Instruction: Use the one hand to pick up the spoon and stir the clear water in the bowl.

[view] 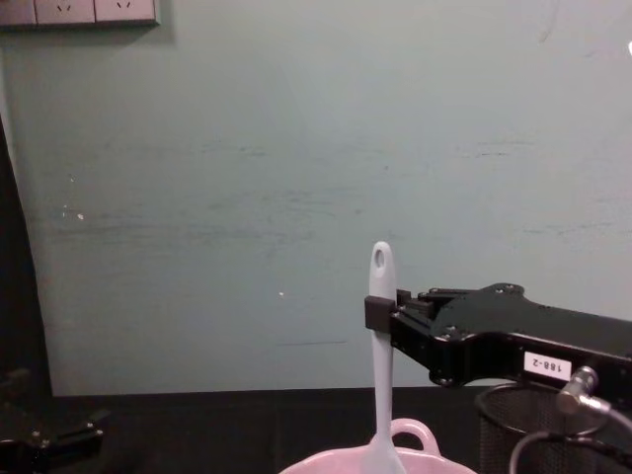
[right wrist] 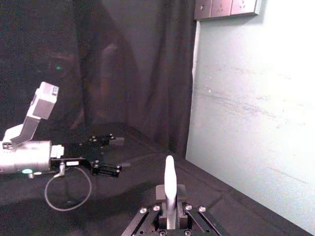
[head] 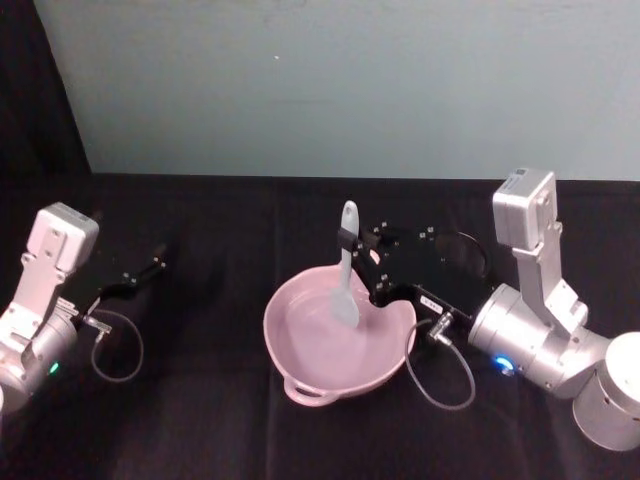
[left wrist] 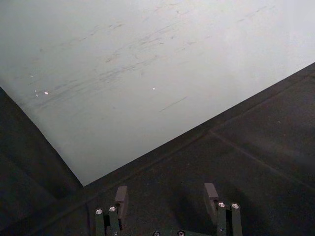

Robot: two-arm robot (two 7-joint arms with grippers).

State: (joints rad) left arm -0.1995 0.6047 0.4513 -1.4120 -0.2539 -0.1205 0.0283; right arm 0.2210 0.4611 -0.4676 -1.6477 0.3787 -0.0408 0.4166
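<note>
You have a black table (head: pixel 200 420) with the pink bowl (head: pixel 300 350) near its middle, loop handle on the rim facing you. Your right gripper (head: pixel 348 239) reaches in from the right, above the bowl's far side, fingers clamped on the spoon's handle just below its holed tip. Your left gripper (left wrist: pixel 166 190) rests low at the left, well apart from the bowl, fingers spread. The spoon (head: pixel 346 278) stands nearly upright, scoop down inside the bowl.

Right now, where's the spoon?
In the head view the spoon stands upright at centre, held by the right gripper, scoop down in the bowl.
</note>
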